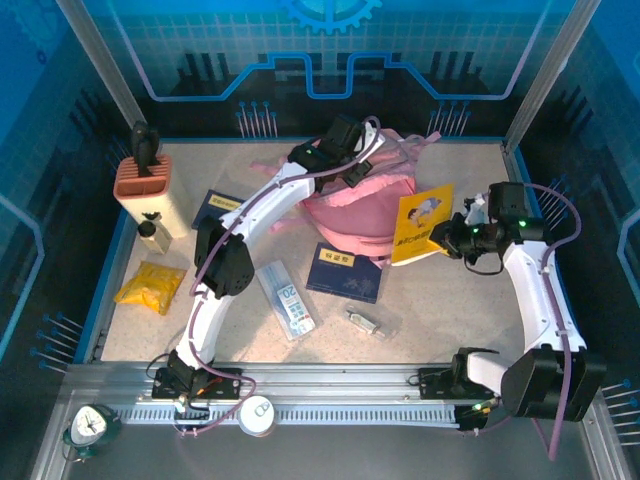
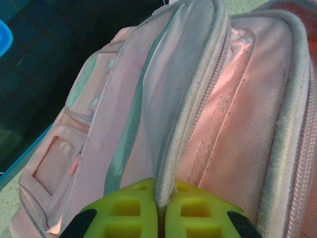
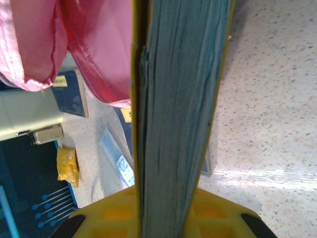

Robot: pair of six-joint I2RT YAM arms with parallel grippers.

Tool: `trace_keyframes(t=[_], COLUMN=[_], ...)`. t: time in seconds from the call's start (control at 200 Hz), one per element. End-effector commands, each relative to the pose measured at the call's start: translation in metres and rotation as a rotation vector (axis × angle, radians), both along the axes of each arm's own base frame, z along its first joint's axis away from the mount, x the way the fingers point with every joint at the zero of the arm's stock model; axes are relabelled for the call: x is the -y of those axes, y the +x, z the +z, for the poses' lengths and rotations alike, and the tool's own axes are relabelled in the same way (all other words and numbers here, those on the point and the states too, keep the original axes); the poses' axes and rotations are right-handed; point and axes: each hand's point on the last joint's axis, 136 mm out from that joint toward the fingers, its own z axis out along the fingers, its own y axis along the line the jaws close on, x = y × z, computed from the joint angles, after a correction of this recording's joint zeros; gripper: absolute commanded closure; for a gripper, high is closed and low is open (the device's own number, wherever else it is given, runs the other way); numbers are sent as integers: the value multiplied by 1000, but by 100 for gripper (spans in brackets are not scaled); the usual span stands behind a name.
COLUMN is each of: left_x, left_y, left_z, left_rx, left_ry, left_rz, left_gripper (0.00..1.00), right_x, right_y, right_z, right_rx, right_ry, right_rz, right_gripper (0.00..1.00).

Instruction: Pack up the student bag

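At the back of the bench (image 1: pixel 450 300): bag (image 1: pixel 355 205) in my left grip, book (image 1: pixel 422 222) in my right
My left jaws are pinched together on the bag's piped zip edge (image 2: pixel 190 114), at its far end. My right jaws are clamped on the yellow book, held on edge just right of the bag; I cannot tell whether book and fabric touch. The bag lies left of my right jaws, so I judge the book must travel leftward, its long axis lined up with the zip. My right arm is nearer for that, while my left holds the mouth.
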Motion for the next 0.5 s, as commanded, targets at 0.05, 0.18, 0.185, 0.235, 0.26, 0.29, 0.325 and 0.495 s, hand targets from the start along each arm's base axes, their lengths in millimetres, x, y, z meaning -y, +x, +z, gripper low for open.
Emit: trace_keyframes(t=[0.05,0.18,0.185,0.235,0.26,0.29,0.325,0.495], left_x=[4,5,5,6,5,6,5,7], left_y=[0,-2,-2,-3,-2,-3,-3,-6], left_z=[117,126,126,128,128,129,129,130], left_rx=[203,196,195,194,193,193,190,171], left_ry=[-227,-276,-277,-289,-290,-293,-291,-314], left_rz=[1,-17,-18,-24,-24,-28,-28,-47], left_gripper=[100,100,100,100,100,100,100,100], right_x=[-42,-67,-68,-79,-84,-88,-88,-110], right_y=[19,55,56,72,80,90,102,147], right_z=[17,2,1,-3,-6,-6,-13,-40], right_rx=[127,187,191,211,221,241,239,246], right_ry=[114,156,157,160,166,176,167,182], right_rz=[141,187,190,208,218,232,224,235], right_gripper=[98,99,99,99,99,99,99,100])
